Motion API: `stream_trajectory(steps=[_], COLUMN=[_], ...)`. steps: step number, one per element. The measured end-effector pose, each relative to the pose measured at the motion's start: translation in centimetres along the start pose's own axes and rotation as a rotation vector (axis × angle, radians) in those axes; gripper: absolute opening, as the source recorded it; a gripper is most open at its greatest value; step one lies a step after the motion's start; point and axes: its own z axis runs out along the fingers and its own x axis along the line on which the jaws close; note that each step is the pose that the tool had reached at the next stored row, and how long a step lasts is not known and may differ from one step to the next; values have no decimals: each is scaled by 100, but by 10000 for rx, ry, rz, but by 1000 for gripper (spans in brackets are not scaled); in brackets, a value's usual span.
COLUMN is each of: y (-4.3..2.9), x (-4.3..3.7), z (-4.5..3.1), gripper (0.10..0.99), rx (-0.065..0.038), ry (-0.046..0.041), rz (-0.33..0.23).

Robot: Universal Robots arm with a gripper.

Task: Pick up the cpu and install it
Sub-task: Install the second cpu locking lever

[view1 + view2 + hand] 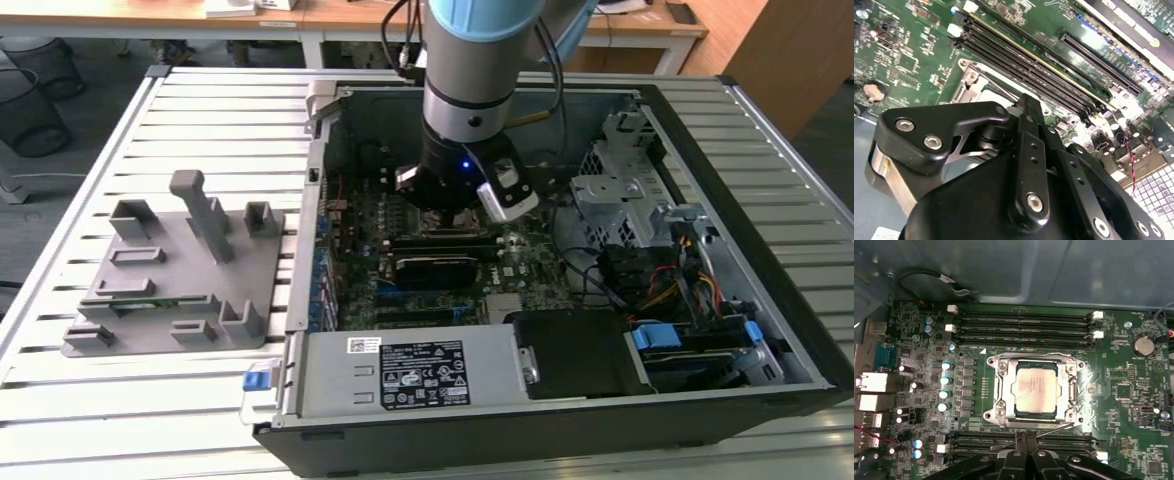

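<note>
End effector (1026,460), fingers together and empty, hovers beside the cpu (1035,388) (seated in its socket (999,390)); move down to press the socket's lever.

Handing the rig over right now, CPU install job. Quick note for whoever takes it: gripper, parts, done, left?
Gripper: low inside the open PC case, over the motherboard, beside the socket; the fingers are shut, holding nothing.
CPU: lying flat in the socket, metal top up, in the first wrist view.
Grey fixture: on the table, at the exterior view's left of the case.
Done: CPU looks placed in the socket.
Left: the socket's lever is still to be pressed down.
</note>
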Motion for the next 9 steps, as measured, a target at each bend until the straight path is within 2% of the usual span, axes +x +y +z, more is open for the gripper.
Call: stream_trajectory(steps=[5,9], y=[-3,-10], x=[74,89], z=[39,87], gripper=[106,106], rx=[0,-5], ry=[0,4], rz=[-1,-13])
